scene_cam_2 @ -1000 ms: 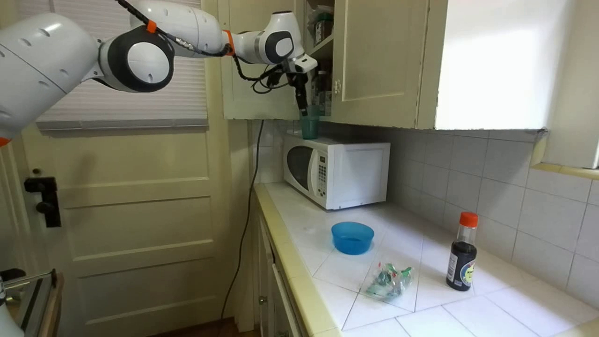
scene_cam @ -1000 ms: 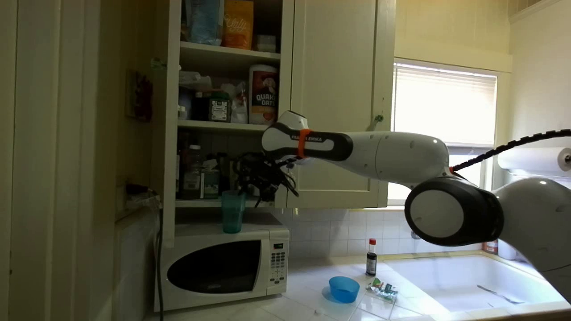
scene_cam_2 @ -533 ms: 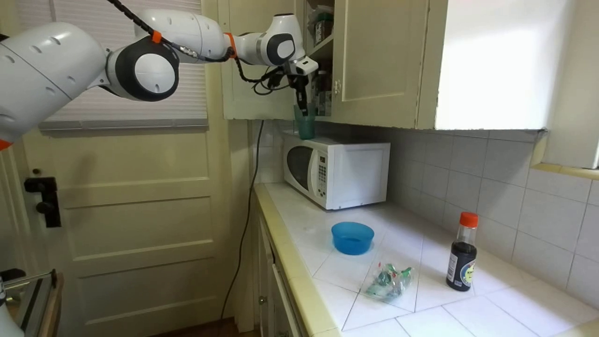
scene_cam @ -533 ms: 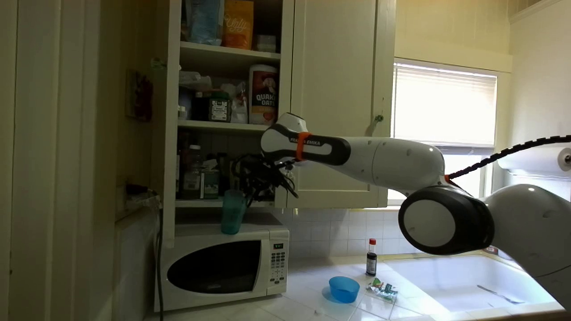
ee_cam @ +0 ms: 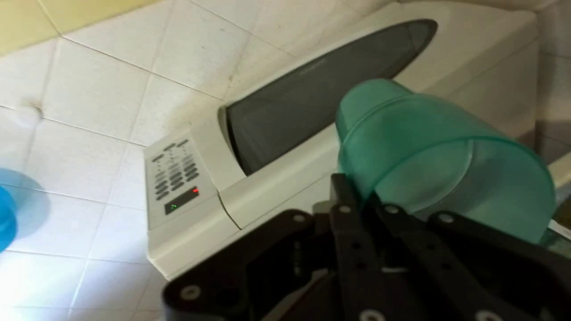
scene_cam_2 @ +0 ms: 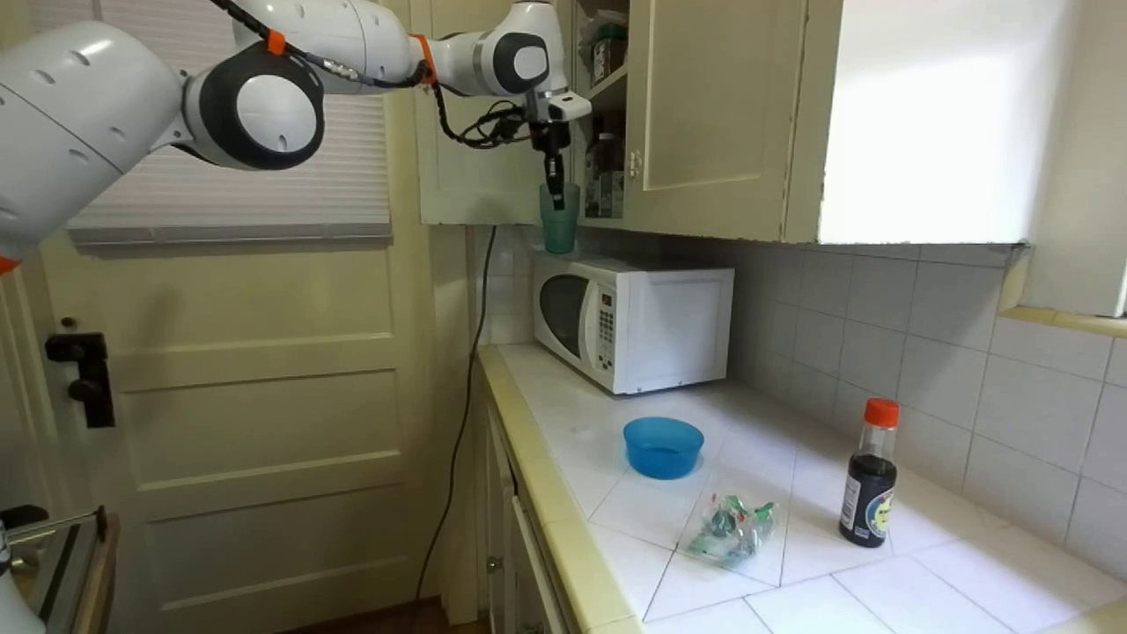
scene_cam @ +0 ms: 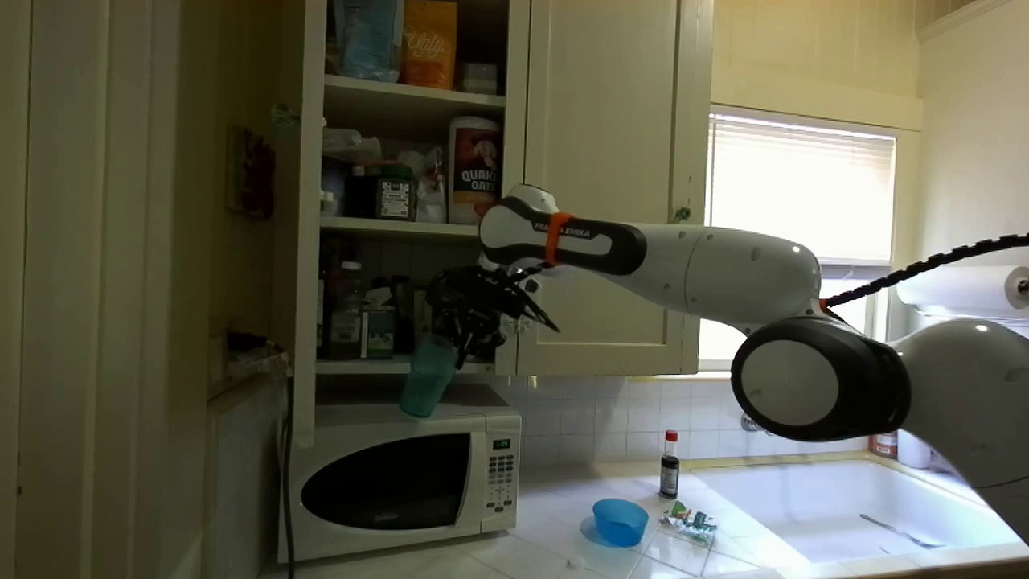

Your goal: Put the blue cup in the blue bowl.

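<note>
The blue cup (ee_cam: 392,133), a teal see-through tumbler, is tilted, its mouth facing up toward the wrist camera. My gripper (ee_cam: 360,194) is shut on the cup's wall at the rim, one finger outside and one inside. In both exterior views the cup (scene_cam: 426,384) (scene_cam_2: 560,233) shows at the top of the microwave; whether its base touches there I cannot tell. The blue bowl (scene_cam: 620,524) (scene_cam_2: 664,451) stands upright on the counter, lower down and off to the microwave's control-panel side. Only a slice of the bowl (ee_cam: 6,218) shows at the wrist view's left edge.
The white microwave (scene_cam: 394,490) is under the cup. Just behind my gripper are the cupboard shelves (scene_cam: 402,227) with jars and bottles, next to a closed cupboard door (scene_cam: 603,177). A red-capped bottle (scene_cam_2: 870,480) and a crumpled plastic packet (scene_cam_2: 732,528) lie near the bowl.
The gripper has closed on the cup's rim. The cup, upright a second ago, now leans, and it has shifted slightly along with the arm. The bowl stays put.
</note>
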Controlling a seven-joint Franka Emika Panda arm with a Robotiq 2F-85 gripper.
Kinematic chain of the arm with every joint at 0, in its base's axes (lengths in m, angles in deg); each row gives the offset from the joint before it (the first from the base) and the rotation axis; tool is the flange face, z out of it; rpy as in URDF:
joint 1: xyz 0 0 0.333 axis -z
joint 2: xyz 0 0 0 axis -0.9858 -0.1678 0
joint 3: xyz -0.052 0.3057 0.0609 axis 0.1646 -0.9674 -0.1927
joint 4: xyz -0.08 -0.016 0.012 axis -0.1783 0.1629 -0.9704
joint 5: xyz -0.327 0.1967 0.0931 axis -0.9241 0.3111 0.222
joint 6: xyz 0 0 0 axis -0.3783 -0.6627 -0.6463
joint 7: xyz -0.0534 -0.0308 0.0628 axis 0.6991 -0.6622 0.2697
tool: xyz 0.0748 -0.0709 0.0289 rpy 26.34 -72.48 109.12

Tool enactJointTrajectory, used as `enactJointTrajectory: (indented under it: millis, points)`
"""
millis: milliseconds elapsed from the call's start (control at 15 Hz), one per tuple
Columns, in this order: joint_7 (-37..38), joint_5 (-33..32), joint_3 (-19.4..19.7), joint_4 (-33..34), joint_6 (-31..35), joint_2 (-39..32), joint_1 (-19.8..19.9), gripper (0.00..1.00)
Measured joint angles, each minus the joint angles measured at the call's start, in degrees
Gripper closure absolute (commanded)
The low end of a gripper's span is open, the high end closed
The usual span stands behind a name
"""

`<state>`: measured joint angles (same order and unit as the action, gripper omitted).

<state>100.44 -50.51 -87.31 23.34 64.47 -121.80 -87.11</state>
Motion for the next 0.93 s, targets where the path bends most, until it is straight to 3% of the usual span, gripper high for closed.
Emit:
enactJointTrajectory:
  millis: [200, 400, 667, 800, 933]
  points:
    - [1.16, -0.6, 0.43, -4.8, -8.75, 4.44, -0.3, 0.99]
    - [6.12, -2.45, 1.53, -11.71, -13.29, 9.32, -1.15, 0.99]
    - [14.46, -3.27, 2.45, -21.83, -13.26, 15.53, -1.79, 0.99]
    - [17.19, -2.93, 2.55, -26.98, -9.62, 18.53, -1.7, 0.95]
    - [17.22, -2.94, 2.53, -27.83, -9.0, 19.14, -1.69, 0.95]
